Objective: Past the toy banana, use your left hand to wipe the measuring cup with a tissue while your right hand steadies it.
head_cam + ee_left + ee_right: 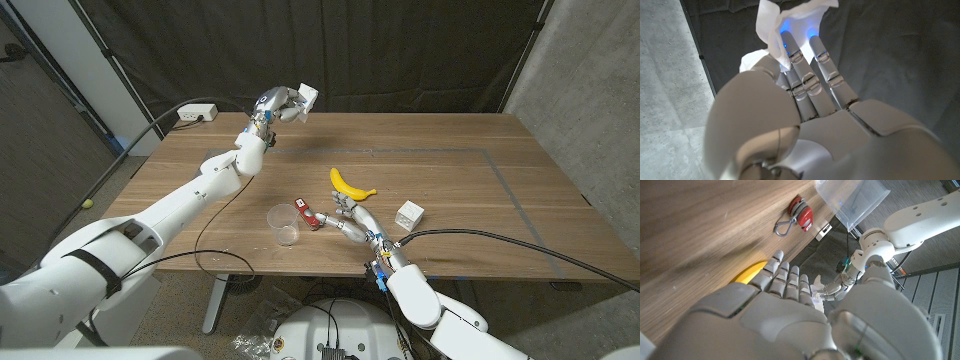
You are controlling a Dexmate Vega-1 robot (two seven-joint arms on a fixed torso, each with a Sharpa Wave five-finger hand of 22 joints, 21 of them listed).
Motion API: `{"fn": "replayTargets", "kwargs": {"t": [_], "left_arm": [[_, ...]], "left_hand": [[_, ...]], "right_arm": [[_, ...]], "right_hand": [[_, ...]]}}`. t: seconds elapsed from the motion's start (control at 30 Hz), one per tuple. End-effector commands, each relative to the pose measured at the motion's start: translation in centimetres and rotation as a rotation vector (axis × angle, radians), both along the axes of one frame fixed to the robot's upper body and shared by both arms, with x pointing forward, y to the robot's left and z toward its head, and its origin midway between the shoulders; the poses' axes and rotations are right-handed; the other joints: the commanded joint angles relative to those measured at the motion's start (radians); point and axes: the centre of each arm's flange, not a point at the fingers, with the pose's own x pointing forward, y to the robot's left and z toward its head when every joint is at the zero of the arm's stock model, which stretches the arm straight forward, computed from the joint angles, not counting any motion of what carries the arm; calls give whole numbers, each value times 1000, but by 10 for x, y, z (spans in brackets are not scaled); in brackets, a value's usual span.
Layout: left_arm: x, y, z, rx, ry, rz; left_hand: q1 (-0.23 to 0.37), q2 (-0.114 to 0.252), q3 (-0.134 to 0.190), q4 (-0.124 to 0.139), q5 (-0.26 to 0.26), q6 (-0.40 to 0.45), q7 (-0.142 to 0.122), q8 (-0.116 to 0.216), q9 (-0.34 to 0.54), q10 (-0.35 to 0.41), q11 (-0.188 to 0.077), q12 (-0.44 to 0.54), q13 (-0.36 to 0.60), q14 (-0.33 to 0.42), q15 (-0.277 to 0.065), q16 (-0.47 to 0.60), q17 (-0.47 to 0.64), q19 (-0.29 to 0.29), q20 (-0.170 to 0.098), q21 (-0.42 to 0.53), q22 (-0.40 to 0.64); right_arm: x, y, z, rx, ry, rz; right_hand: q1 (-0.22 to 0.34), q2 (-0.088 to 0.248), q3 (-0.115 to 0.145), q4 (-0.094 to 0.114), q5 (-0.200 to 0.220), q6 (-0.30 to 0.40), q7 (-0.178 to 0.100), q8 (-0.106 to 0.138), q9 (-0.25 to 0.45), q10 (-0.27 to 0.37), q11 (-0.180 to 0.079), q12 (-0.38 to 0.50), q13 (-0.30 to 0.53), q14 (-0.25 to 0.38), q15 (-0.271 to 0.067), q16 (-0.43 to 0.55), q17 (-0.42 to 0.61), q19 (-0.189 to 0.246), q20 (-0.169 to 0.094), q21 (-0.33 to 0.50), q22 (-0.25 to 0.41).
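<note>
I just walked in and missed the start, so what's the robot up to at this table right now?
The left hand holds a white tissue raised over the table's far edge. The right hand hovers open near the front, between a small red tool and the toy banana, holding nothing. The clear measuring cup stands untouched near the table's front edge, so wiping hasn't begun. A small white box sits to the right.

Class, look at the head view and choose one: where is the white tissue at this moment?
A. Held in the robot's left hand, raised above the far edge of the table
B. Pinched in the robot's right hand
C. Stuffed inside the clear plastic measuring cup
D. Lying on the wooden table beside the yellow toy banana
A. The white tissue is gripped by the left hand, lifted over the table's far side, well away from the clear plastic measuring cup and yellow toy banana.
</note>
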Motion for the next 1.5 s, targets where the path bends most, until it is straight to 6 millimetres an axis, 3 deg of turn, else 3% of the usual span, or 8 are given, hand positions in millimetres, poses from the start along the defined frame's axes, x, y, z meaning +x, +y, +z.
{"fn": "replayTargets", "kwargs": {"t": [0.03,0.27,0.53,0.8,1.17,1.5], "left_arm": [[16,-11,15,-12,26,-12],[27,-15,20,-1,36,-13],[37,-20,25,20,51,-27],[46,-27,26,35,79,-31],[53,-38,26,37,94,-51],[58,-36,34,23,102,-39]], "left_hand": [[6,1,3,5,-5,24,29,-3,4,63,-52,3,7,10,-1,-3,6,-5,-37,9,1],[7,1,4,5,-5,25,31,-4,5,64,-52,3,11,10,0,-6,9,-7,-37,15,1],[7,0,5,6,-4,27,31,-4,6,65,-50,4,15,11,-1,-9,12,-10,-36,21,1],[7,-1,6,7,-4,26,32,-6,6,65,-48,4,19,13,0,-12,15,-13,-35,27,0],[7,-3,7,8,-4,26,32,-7,8,68,-51,5,25,14,0,-16,20,-16,-35,36,-1],[7,-4,8,8,-4,28,34,-8,9,66,-48,4,29,16,0,-19,24,-19,-35,44,-2]], "right_arm": [[-3,13,4,25,-36,35],[-4,23,7,15,-45,46],[0,36,12,5,-70,77],[-3,50,14,-39,-92,120],[0,64,22,-126,-131,174],[19,85,32,-163,-154,239]], "right_hand": [[53,2,16,-2,14,17,3,6,4,18,-5,6,6,29,-13,7,1,22,-35,4,0],[122,-4,29,-5,27,-5,4,-2,5,4,-11,-3,7,23,-36,-3,1,33,-66,3,0],[143,-13,29,-2,31,-18,6,-6,6,-12,-10,-10,7,16,-38,-6,0,32,-75,1,0],[191,-23,31,3,42,7,-5,5,7,26,-31,1,8,62,-69,6,0,78,-101,14,1],[205,-25,32,5,45,8,-5,5,7,28,-33,0,8,70,-71,5,0,81,-99,14,2],[191,-40,18,16,45,10,-9,5,8,28,-35,-1,8,74,-69,4,2,75,-94,11,3]]}}
